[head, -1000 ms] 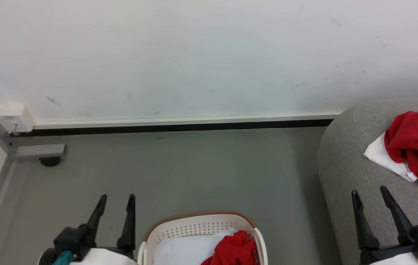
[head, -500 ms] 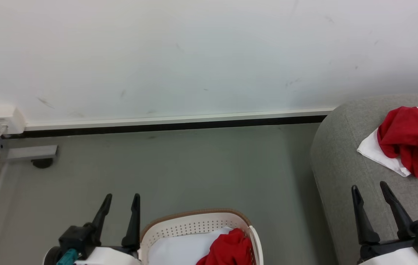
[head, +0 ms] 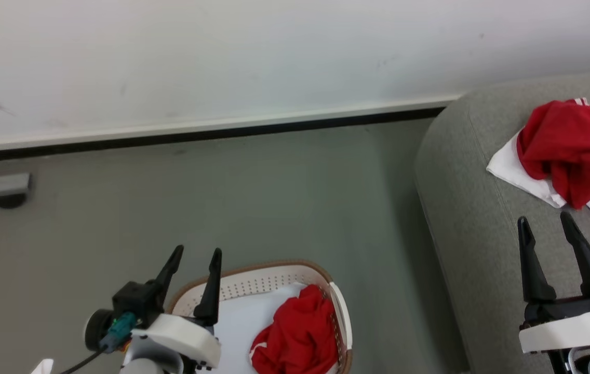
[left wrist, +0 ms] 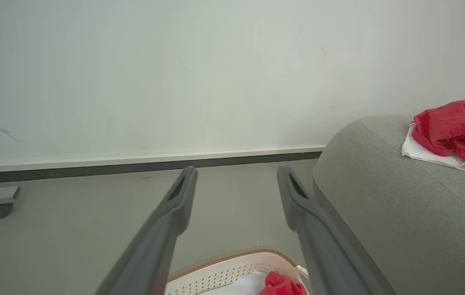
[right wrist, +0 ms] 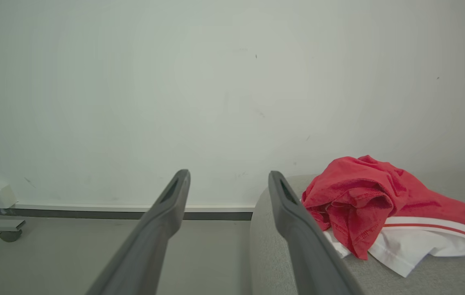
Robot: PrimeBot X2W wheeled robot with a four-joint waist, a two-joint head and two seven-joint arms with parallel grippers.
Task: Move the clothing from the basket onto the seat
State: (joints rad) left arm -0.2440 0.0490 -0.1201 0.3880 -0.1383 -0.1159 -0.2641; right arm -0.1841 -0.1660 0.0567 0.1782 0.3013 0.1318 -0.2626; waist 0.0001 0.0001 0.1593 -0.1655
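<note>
Both pairs of fingers (head: 211, 285) stood spread wide and held nothing. The left gripper (head: 197, 252) hovered over the left end of the basket (head: 269, 283). The red garment (head: 297, 332) lay crumpled inside against the right wall, on a pale cushion (head: 243, 322). It sat to the right of those fingers and back from their tips, its length running roughly front to back. The right gripper (head: 544, 218) hung over the seat (head: 477, 223), near the clothing (head: 565, 140) already lying there and well apart from the basket. The left arm looked the nearer one for the reach.

You're seeing the floor (head: 274, 197) carrying the basket (head: 264, 283) at six o'clock, the seat (head: 482, 234) bearing clothing (head: 565, 145) at three o'clock.
</note>
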